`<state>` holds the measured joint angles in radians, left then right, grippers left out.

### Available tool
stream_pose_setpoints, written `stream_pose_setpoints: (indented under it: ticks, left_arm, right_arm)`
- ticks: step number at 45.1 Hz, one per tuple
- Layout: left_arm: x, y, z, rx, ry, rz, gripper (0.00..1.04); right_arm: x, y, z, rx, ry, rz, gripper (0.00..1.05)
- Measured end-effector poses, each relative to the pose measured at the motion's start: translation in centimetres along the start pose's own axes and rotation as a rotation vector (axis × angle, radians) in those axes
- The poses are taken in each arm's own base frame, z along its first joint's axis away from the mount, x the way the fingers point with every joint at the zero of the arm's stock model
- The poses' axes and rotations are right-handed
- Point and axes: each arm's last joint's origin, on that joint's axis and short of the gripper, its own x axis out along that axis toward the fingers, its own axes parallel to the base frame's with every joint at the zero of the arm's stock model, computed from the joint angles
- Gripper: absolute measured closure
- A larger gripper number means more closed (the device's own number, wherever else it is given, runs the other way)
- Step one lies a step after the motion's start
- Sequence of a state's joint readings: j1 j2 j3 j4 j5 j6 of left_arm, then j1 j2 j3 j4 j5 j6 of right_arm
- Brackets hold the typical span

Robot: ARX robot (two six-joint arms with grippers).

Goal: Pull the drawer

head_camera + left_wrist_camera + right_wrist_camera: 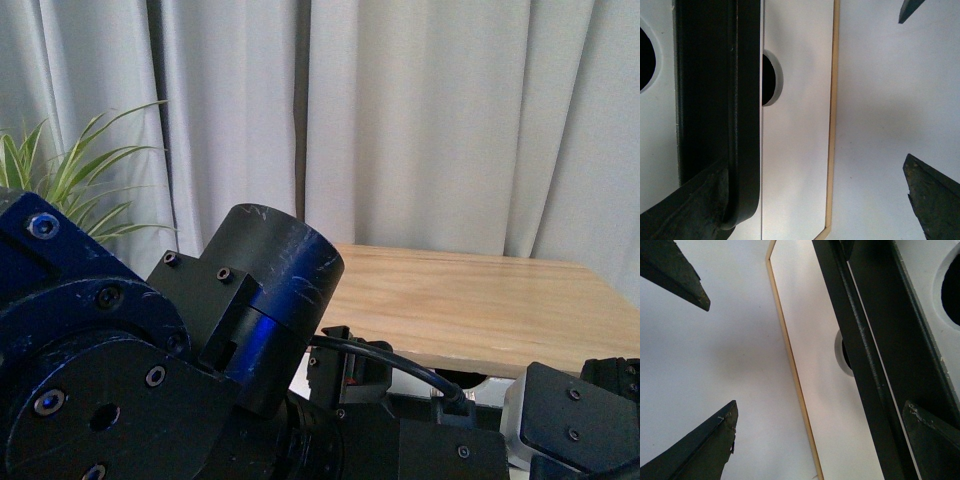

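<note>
Grey curtains [430,120] behind; drawer handle [715,90] runs parallel to wood edge [831,125] — left gripper [810,205], right gripper [815,445] spread wide.

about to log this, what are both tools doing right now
left tool: open, nothing gripped, drawer handle alongside
right tool: open, nothing gripped

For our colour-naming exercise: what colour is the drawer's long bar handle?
Black. The bar handle shows best in the right wrist view.

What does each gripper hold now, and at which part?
Nothing is clamped: the left gripper and right gripper are open; one finger of each lies at the black bar handle of the drawer.
</note>
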<state>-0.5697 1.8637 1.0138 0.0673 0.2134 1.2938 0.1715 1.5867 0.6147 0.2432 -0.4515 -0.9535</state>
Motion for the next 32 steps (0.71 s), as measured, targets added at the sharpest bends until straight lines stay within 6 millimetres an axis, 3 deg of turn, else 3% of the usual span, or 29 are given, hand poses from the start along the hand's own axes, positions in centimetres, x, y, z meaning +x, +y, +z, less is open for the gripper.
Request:
stream_pose_setpoints:
  ticks: [21, 32]
  left_arm:
    - [-1.8, -1.9, 0.1, 0.024, -0.012, -0.072, 0.06]
    - [-4.0, -4.4, 0.1, 0.058, -0.044, -0.097, 0.06]
  right_arm:
    - [-1.7, 1.6, 0.0, -0.053, -0.018, 0.086, 0.09]
    - [-3.4, 3.7, -0.2, -0.079, -0.044, 0.118, 0.09]
